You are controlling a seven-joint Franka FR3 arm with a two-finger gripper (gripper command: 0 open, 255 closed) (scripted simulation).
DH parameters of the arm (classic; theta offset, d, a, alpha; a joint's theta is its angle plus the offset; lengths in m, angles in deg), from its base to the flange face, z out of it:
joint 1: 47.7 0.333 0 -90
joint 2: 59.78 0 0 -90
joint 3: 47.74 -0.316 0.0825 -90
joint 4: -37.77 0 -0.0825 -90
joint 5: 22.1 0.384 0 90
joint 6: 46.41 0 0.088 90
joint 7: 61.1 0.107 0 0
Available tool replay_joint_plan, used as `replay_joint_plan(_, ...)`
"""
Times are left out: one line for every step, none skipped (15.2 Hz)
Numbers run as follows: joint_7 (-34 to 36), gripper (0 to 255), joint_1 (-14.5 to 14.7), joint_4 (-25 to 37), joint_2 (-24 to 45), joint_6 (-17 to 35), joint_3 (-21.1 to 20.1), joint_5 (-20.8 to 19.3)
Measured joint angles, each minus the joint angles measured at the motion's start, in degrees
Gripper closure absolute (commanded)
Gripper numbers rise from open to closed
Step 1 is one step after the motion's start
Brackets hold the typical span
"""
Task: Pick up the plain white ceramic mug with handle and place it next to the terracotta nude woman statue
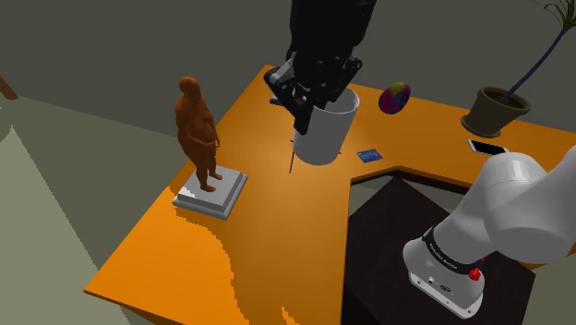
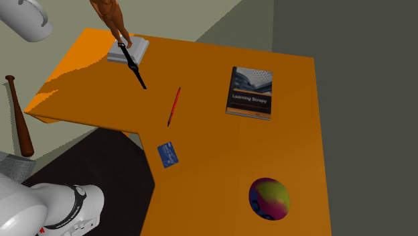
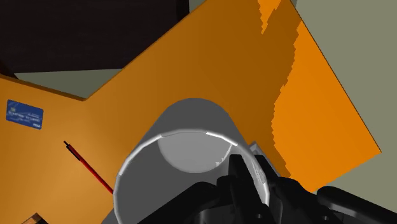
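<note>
tool point(image 3: 249, 181): apparently pinching mug point(image 3: 191, 118) rim | mug: smooth white cylinder | statue point(image 1: 197, 125): brown figure

Orange table point(image 2: 221, 161), olive-grey floor point(image 1: 46, 203)

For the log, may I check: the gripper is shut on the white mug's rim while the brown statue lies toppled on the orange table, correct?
Not quite: the brown statue stands upright on its grey base on the orange table, as the shoulder view shows. The gripper is shut on the rim of the white mug.
</note>
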Motion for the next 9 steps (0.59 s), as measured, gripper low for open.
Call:
replay_joint_plan(-0.1,255,0.1,-1.3,-0.4,0.8,0.0,0.2)
replay_joint_plan(0.0,255,0.1,-1.9,-0.5,1.4,0.0,0.2)
replay_joint_plan(0.0,255,0.2,-2.9,-0.9,2.1,-0.1,0.4)
replay_joint_plan(0.0,255,0.3,-3.8,-1.0,2.9,-0.1,0.4)
replay_joint_plan(-0.1,255,0.3,-4.9,-1.2,3.7,-0.1,0.5)
replay_joint_plan(0.0,255,0.4,-5.6,-1.2,4.5,-0.2,0.6)
replay_joint_plan(-0.1,255,0.4,-6.8,-1.4,5.4,-0.2,0.6)
replay_joint_plan(-0.2,255,0.5,-7.7,-1.8,6.1,-0.2,0.8)
replay_joint_plan(-0.3,255,0.5,-8.4,-1.9,6.7,-0.2,0.8)
